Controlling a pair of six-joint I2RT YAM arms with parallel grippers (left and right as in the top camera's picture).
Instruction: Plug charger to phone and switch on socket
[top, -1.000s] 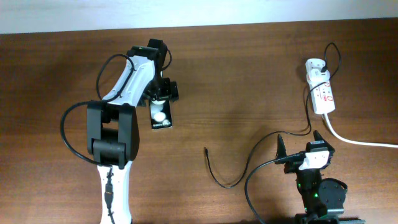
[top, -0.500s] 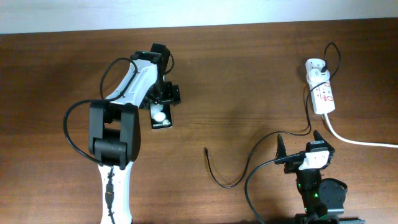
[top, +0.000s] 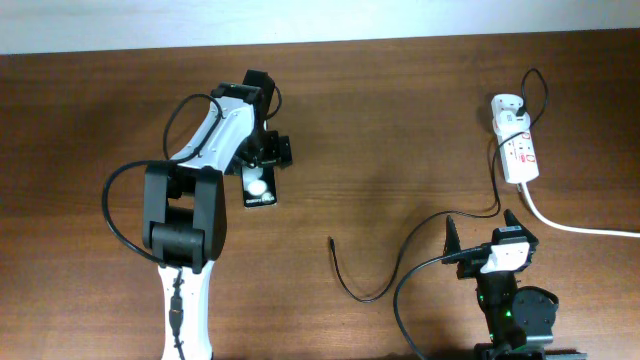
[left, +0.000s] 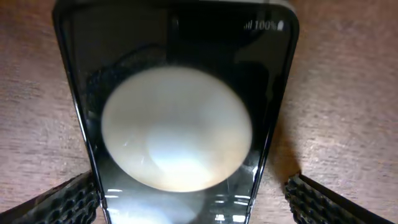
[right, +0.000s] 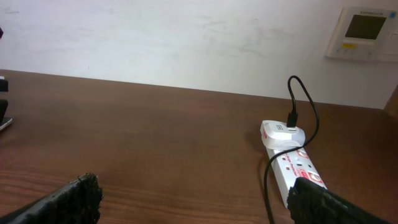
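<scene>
The black phone (top: 259, 190) lies flat on the table at centre left, with white spots and lettering at its near end. My left gripper (top: 263, 152) is open and straddles its far end. In the left wrist view the phone (left: 177, 124) fills the frame between the fingers (left: 193, 186), the left finger at its edge and the right one apart. The thin black charger cable (top: 365, 296) has its free tip (top: 331, 240) on the table and runs to the white adapter (top: 507, 104), plugged into the socket (top: 522, 155). My right gripper (top: 482, 236) is open and empty.
The socket's thick white cord (top: 585, 229) runs off to the right edge. The right wrist view shows the socket (right: 298, 171), the adapter (right: 281, 132) and a wall panel (right: 364, 34). The cable loops between the right arm and the socket.
My left arm has lowered slightly over the phone's far end. The phone, the cable and the right arm have not moved.
</scene>
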